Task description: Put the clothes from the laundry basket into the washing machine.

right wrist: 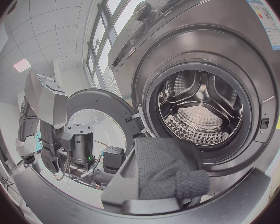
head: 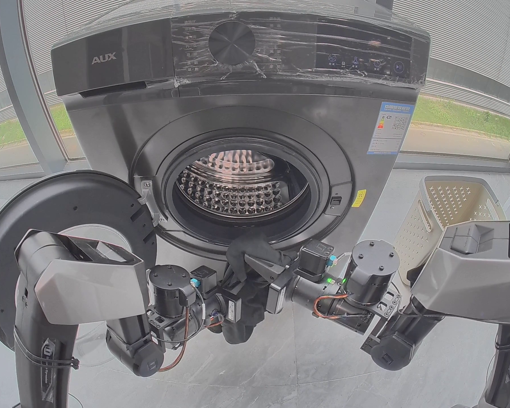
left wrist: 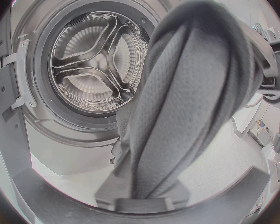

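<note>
Clamping dark knit garment (head: 250,253), left gripper (left wrist: 146,198) and right gripper (right wrist: 157,203), perforated steel drum (head: 241,192) behind

Dark grey garment (head: 249,307): 1, bunched, hanging below open washing machine (head: 238,114) mouth. Laundry basket (head: 453,211): 1, beige, perforated, right of machine.

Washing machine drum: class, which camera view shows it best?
The right wrist view: the drum shows nearly whole, ribs and holes clear. The head view looks in steeply, catching just part. In the left wrist view the dark garment covers one side.
</note>
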Controlling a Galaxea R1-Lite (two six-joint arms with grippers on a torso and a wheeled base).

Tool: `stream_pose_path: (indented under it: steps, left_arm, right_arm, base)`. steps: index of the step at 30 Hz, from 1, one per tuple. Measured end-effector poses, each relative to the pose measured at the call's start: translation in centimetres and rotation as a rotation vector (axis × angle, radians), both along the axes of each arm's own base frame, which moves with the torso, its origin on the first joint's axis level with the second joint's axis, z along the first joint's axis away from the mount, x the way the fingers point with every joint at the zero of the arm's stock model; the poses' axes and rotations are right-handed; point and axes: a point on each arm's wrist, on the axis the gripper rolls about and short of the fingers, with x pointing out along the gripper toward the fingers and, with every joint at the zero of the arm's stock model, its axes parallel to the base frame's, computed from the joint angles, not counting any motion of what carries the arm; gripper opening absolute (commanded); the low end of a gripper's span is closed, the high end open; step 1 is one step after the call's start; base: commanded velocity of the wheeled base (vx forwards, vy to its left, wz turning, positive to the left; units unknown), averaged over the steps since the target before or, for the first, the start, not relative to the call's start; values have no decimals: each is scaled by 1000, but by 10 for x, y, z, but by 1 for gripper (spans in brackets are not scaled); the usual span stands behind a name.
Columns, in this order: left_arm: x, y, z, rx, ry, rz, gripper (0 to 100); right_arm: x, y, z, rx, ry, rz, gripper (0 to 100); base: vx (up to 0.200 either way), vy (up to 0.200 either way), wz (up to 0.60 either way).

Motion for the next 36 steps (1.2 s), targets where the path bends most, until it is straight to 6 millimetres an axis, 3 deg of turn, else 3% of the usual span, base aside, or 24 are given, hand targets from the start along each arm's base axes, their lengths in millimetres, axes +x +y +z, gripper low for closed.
stream_pose_path:
  steps: [5, 10, 20, 21, 30, 36]
  left_arm:
    - [-5, 0, 6, -2, -1, -7, 0]
    - [-18, -1, 26, -21, -29, -33, 0]
    - [-62, 15, 72, -65, -70, -77, 0]
    - [-65, 17, 75, -68, -73, -79, 0]
    - [-78, 27, 100, -108, -136, -58, 0]
    - [-78, 31, 106, -124, -153, -36, 0]
  right_arm:
    - [9, -4, 4, 15, -15, -24, 0]
    - [22, -11, 8, 32, -35, -71, 0]
    - [32, -21, 5, 30, -28, -140, 0]
    - [31, -21, 3, 26, -24, -141, 100]
    - [10, -24, -6, -33, 23, -110, 100]
    - [-19, -45, 13, -54, 21, -62, 100]
  base:
    - [0, 0, 0]
    - [0, 0, 0]
    - [0, 0, 0]
    - [0, 0, 0]
    - [0, 0, 0]
    - [0, 0, 0]
